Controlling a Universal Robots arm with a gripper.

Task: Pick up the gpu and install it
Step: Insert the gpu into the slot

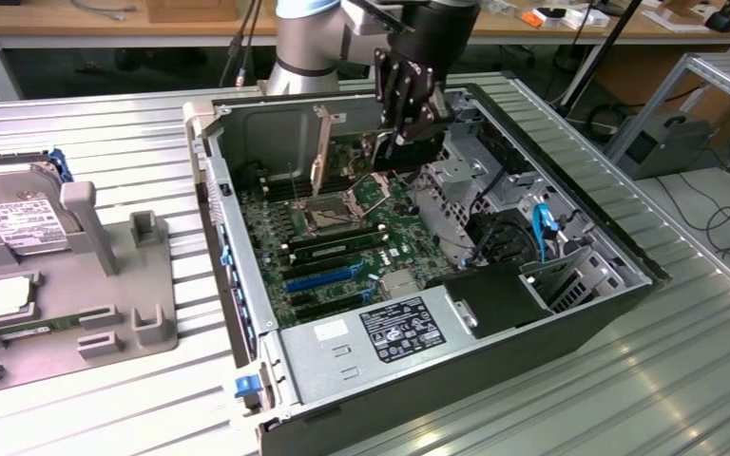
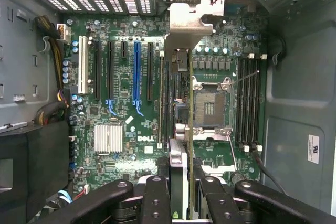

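One computer case (image 1: 378,404). Inside it: one motherboard (image 2: 121,98), one CPU socket (image 2: 210,109), eight memory slots (image 2: 248,100), perhaps six expansion slots (image 2: 137,72), one gpu (image 2: 177,77). Beside the case: one grey fixture (image 1: 149,332), one hard drive (image 1: 16,220), one processor chip (image 1: 1,296).

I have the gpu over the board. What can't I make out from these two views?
1. Slot under the gpu: wrist view, the edge-on card covers it.
2. Gap between card and motherboard: exterior view, the card's lower edge is lost among dark parts.
3. Rear opening behind the bracket: wrist view, the bracket covers it.
4. Hard drive: exterior view, cut off at that view's left edge.
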